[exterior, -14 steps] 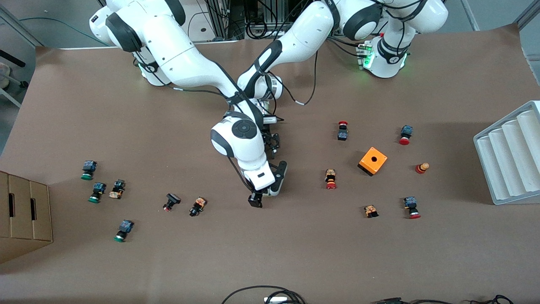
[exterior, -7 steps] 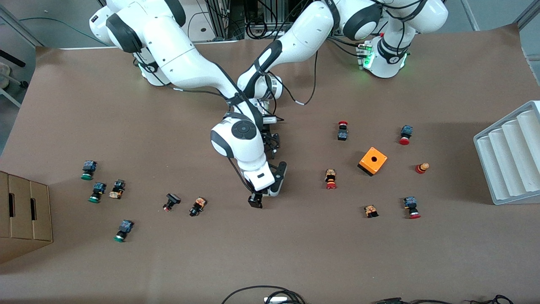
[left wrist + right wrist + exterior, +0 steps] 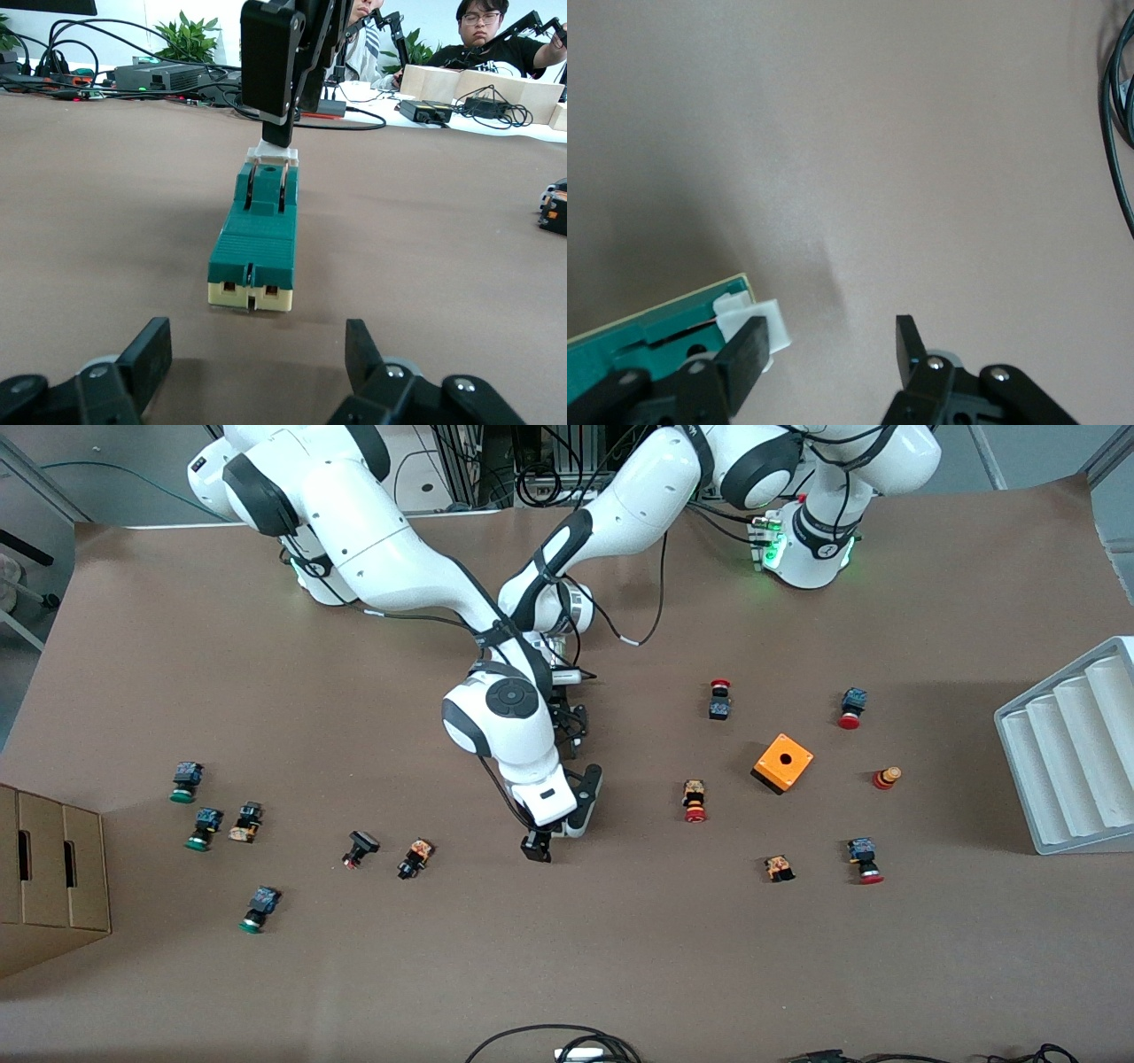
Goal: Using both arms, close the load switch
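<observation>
1. Brown paper covers the table (image 3: 620, 957), with small push buttons scattered toward both ends of it.
2. Both arms reach to the middle of the table. The right arm's wrist crosses over the left arm's hand in the front view and hides most of it.
3. The load switch (image 3: 255, 235) lies flat on the table just ahead of the left end effector (image 3: 257, 341). Its cream-coloured end is toward that end effector and its length points away from it.
4. The left end effector sits low at table height. Its two fingers are spread wide with nothing between them, and they do not touch the switch.
5. The white lever tab (image 3: 272, 156) is at the end of the switch away from the left end effector.
6. The right end effector (image 3: 535, 849) comes down on that end from above, with its fingers apart and holding nothing.
7. One of its fingers (image 3: 749, 341) is right at the tab and seems to touch it. The other is over bare table beside the switch.
8. The orange box (image 3: 783, 763) stands well apart from the right end effector, toward the left arm's end of the table. Red-capped buttons (image 3: 695, 801) lie around it.
9. Green-capped buttons (image 3: 185, 781) lie well apart from the right end effector, toward the right arm's end.
10. A cardboard box (image 3: 49, 877) is at the table edge past the green-capped buttons, and a grey ridged tray (image 3: 1072, 753) is at the other end.
</observation>
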Action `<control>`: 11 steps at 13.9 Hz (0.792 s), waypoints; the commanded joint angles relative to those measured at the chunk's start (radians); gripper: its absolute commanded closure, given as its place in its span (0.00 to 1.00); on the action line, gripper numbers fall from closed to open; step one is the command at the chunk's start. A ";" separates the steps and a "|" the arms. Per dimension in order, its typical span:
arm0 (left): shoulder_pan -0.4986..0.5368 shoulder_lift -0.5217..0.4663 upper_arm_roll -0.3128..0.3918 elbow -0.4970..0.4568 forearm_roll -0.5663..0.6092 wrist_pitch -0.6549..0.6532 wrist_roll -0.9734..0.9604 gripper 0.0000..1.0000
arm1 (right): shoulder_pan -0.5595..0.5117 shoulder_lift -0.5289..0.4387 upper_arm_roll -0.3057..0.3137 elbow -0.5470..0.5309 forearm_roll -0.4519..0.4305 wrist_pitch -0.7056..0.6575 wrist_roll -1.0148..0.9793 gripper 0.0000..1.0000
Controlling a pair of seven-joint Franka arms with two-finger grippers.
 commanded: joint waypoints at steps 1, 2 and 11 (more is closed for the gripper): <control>-0.014 0.003 0.008 -0.001 0.009 -0.016 -0.028 0.12 | -0.005 0.017 0.003 0.025 0.019 0.016 -0.005 0.05; -0.014 0.005 0.008 -0.001 0.009 -0.016 -0.028 0.12 | -0.005 0.008 0.003 0.025 0.023 0.016 -0.006 0.00; -0.014 0.005 0.006 -0.001 0.009 -0.019 -0.028 0.12 | -0.008 -0.122 0.003 0.023 0.154 -0.073 -0.005 0.00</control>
